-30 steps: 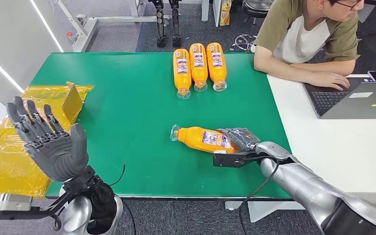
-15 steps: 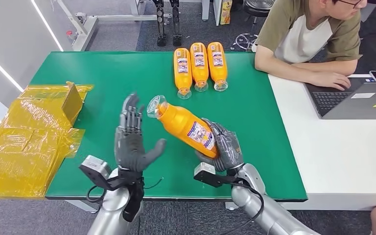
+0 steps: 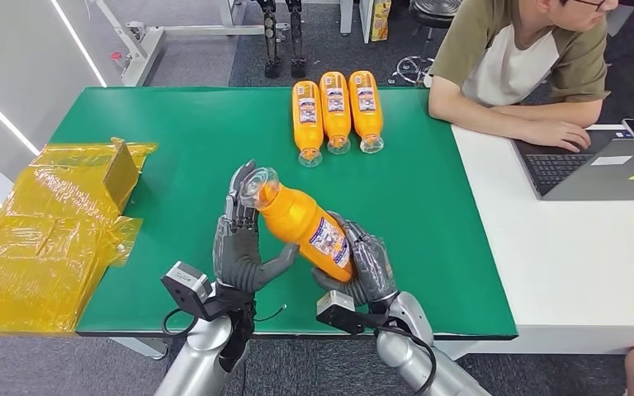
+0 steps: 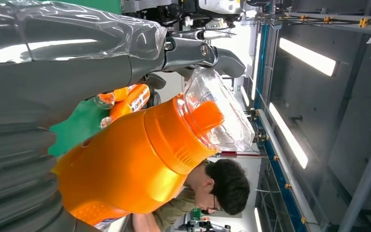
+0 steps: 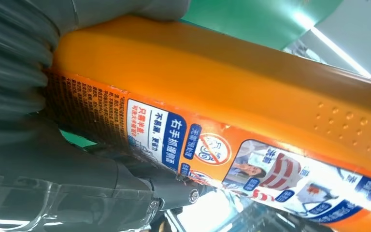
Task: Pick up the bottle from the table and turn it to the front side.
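An orange bottle with a clear cap is held tilted above the green table, cap end up and toward the far left. My right hand grips its lower end, where the blue and white label faces out. My left hand stands near the neck end with fingers straight up beside the cap and the thumb under the body. The left wrist view has the bottle in front of the palm, with a gap between them. The bottle's orange side fills much of the right wrist view.
Three more orange bottles lie side by side at the table's far edge. Yellow wrapped packaging covers the left end. A person sits at the adjoining white table with a laptop.
My right hand lifted the bottle off the table and tilted it up. My left hand swung in from the left and now is near the neck end.
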